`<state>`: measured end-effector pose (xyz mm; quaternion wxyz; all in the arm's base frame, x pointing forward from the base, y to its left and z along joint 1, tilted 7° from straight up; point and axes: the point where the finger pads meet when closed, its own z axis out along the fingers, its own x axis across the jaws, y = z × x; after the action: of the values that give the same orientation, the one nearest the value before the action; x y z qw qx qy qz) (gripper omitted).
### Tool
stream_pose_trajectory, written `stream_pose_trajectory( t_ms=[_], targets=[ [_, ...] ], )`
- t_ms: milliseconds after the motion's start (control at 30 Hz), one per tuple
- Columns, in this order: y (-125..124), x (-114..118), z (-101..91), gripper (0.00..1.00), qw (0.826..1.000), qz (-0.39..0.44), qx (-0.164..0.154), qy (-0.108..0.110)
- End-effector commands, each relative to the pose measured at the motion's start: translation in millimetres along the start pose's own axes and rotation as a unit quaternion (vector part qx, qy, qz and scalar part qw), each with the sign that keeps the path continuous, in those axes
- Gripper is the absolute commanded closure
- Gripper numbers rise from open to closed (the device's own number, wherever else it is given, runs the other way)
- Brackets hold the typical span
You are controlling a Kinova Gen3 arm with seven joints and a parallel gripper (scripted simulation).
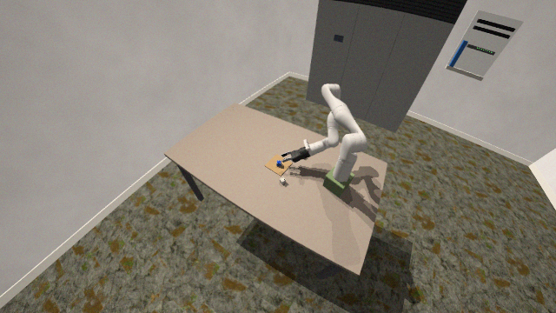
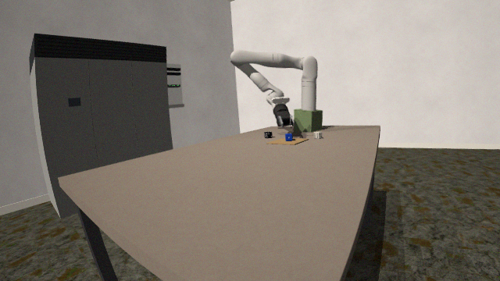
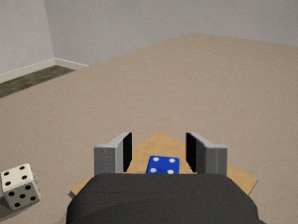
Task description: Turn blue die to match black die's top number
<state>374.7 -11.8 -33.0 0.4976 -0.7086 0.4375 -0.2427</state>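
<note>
The blue die (image 1: 279, 163) (image 2: 288, 136) (image 3: 163, 164) rests on the orange mat (image 1: 282, 171) (image 2: 276, 142) (image 3: 242, 180), which lies flat. Its top shows four white pips in the wrist view; its lower part is hidden there by the gripper body. My gripper (image 1: 284, 158) (image 2: 285, 125) (image 3: 158, 146) is open and empty, its fingers above and back from the blue die, towards the arm's base. The black die (image 2: 268, 134) stands on the table beside the mat; its top number is not readable and I cannot make it out in the top view.
A white die (image 1: 282, 181) (image 2: 317, 135) (image 3: 19, 186) stands on the table off the mat, on the other side from the black die, with four pips on top. The green base block (image 1: 337, 183) (image 2: 308, 120) carries the arm behind the gripper.
</note>
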Motion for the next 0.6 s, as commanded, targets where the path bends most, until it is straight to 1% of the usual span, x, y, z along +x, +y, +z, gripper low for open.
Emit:
stream_pose_trajectory(
  t_ms=[0,133,233,567],
  targets=[
    [-7.9,4.4,-3.8,0.13,1.0,-0.007,0.0,0.004],
    [-21.7,4.2,-11.2,0.13,1.0,-0.007,0.0,0.004],
    [-27.5,4.1,-14.3,0.13,1.0,-0.007,0.0,0.004],
    [-29.3,4.1,-15.2,0.13,1.0,-0.007,0.0,0.004]
  ],
)
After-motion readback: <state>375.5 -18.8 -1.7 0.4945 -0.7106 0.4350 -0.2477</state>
